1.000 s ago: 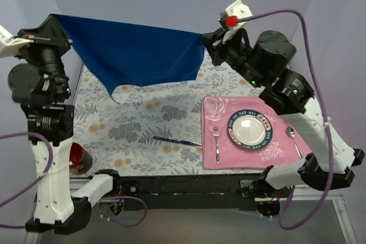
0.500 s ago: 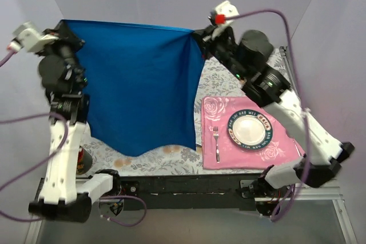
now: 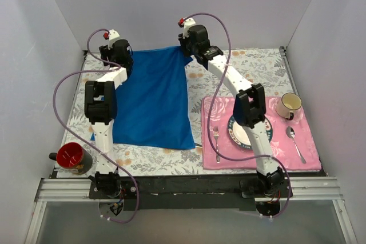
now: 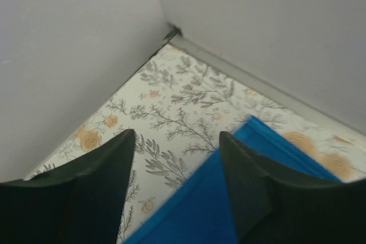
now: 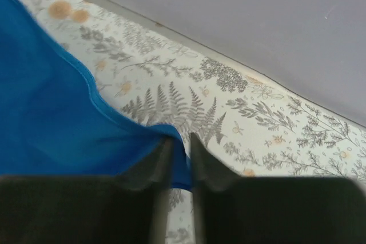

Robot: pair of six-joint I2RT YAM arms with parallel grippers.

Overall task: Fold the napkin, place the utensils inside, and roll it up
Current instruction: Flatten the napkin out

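The blue napkin (image 3: 151,101) hangs spread out over the floral tablecloth, left of the pink mat. My left gripper (image 3: 120,55) hangs over its far left corner. In the left wrist view this gripper (image 4: 176,132) is open wide and the napkin (image 4: 189,210) is loose in the air by it. At the far right corner is my right gripper (image 3: 186,41). In the right wrist view its jaws (image 5: 180,139) stand slightly apart, with the napkin (image 5: 57,118) corner draped loosely in the narrow gap. The knife is hidden. A fork (image 3: 216,141) and a spoon (image 3: 295,141) lie on the mat.
The pink rose-patterned mat (image 3: 213,108) carries a plate (image 3: 269,134) and a mug (image 3: 289,106). A red cup (image 3: 73,157) stands at the near left corner. Grey walls close in the back and both sides, right behind the two grippers.
The napkin, held up in the air by both grippers, has come down toward the table. Both arms have stretched to the far edge. The left jaws opened wide and the right jaws parted.
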